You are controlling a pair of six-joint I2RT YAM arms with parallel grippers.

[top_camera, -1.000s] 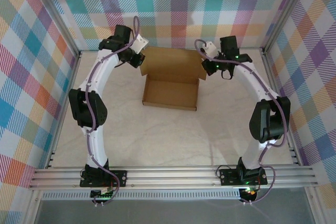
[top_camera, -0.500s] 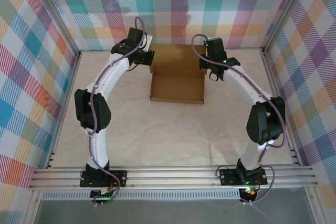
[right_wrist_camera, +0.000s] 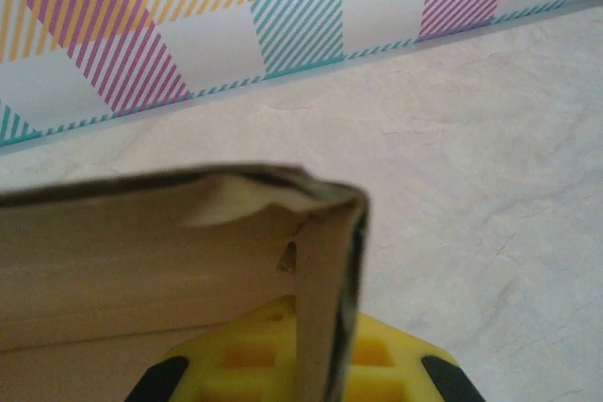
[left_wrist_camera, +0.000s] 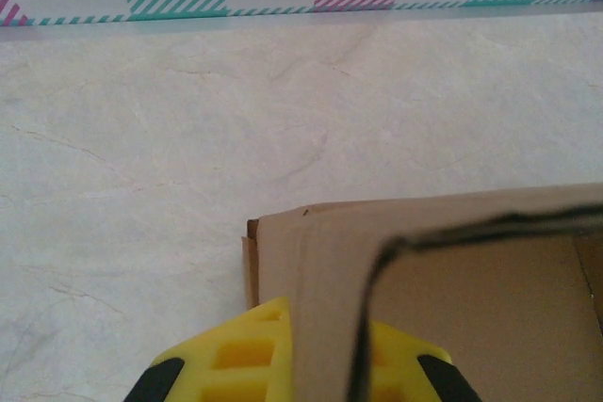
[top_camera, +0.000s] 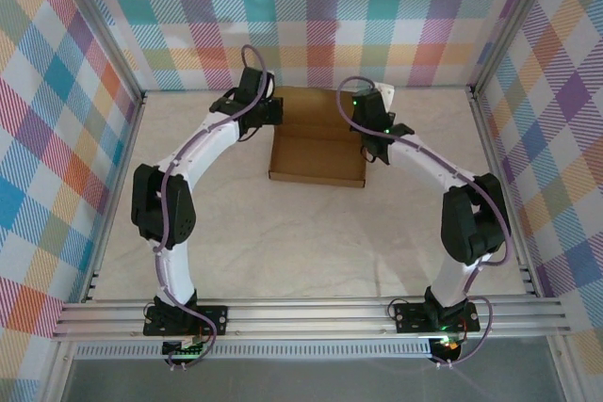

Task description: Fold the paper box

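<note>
Paper box is seen at the far middle of the table. Left gripper is clenched on its left wall, right gripper on its right. Walls could be buckled or lost if pulled unevenly.

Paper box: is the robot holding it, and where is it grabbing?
Yes. The left end effector pinches the top edge of the paper box's left wall, near a corner. The right end effector pinches the right wall the same way.
</note>
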